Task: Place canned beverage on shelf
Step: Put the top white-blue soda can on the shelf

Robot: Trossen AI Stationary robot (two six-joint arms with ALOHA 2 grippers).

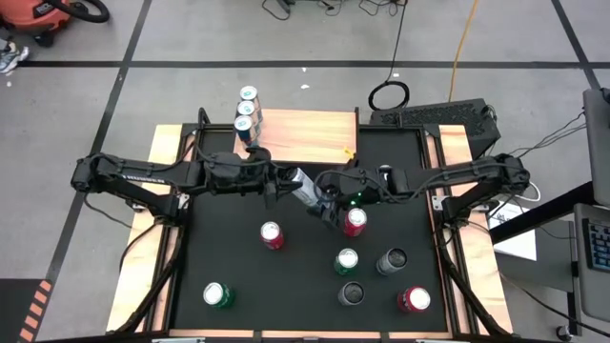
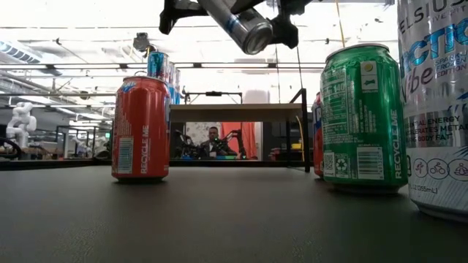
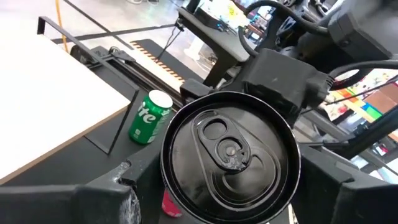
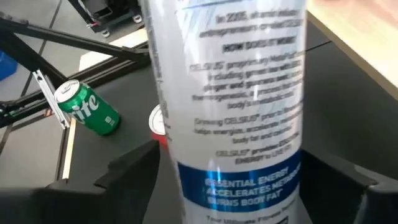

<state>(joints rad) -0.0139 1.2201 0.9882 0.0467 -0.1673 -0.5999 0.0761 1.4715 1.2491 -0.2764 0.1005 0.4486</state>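
Note:
A slim silver-and-blue can (image 1: 305, 191) hangs tilted above the middle of the black table, between my two grippers. My left gripper (image 1: 292, 181) is shut on its lid end; in the left wrist view the black lid (image 3: 230, 152) faces the camera. My right gripper (image 1: 326, 200) is open, with a finger on either side of the can's printed body (image 4: 230, 124). The shelf (image 1: 310, 133), a light-wood board, stands at the table's far edge with several blue cans (image 1: 247, 110) upright at its left end. My left gripper pinches the can just behind its lid rim (image 3: 180, 186), between its two fingers (image 3: 115, 190). The fingers come nearly level from the table's left and lie along the can. The can is lifted clear, its far-left end higher than its near-right end (image 2: 256, 36). My right gripper has its fingers (image 4: 134, 168) close against both sides of the can's body, lying across it and slanting down from the right. I cannot tell whether they touch it.
Upright cans stand on the near half of the table: red (image 1: 272, 234), red (image 1: 355, 221) right under my right gripper, green (image 1: 346, 260), grey (image 1: 392, 259), black (image 1: 351, 292), red (image 1: 414, 299) and green (image 1: 218, 294). The shelf's middle and right part is bare wood.

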